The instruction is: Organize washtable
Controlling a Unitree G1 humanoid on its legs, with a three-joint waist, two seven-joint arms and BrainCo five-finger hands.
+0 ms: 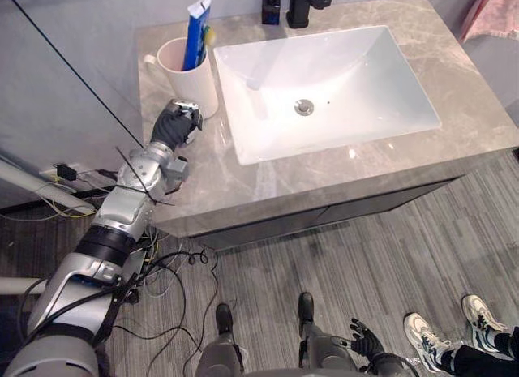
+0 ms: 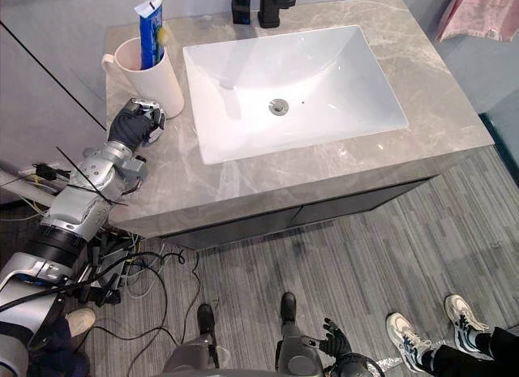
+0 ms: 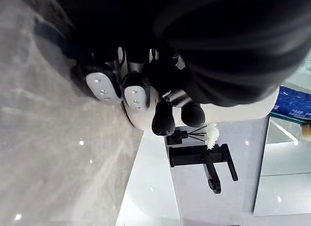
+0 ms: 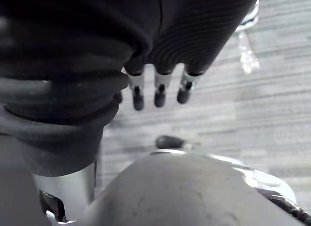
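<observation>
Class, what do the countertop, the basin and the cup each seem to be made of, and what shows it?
Countertop: polished grey stone, perhaps marble or an imitation; pale veins and glints of light.
Basin: probably glazed white ceramic; smooth, with glossy highlights.
Cup: matte pale plastic or ceramic; there is no sheen, so either is possible.

Glossy white basin [image 1: 365, 77], polished marble counter [image 1: 474, 97]

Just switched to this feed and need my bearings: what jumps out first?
The big white sink sunk in the grey marble washtable. Next, the cup left of it holding a blue toothpaste tube, with the left hand at the cup's foot. A black faucet stands behind the sink.
</observation>
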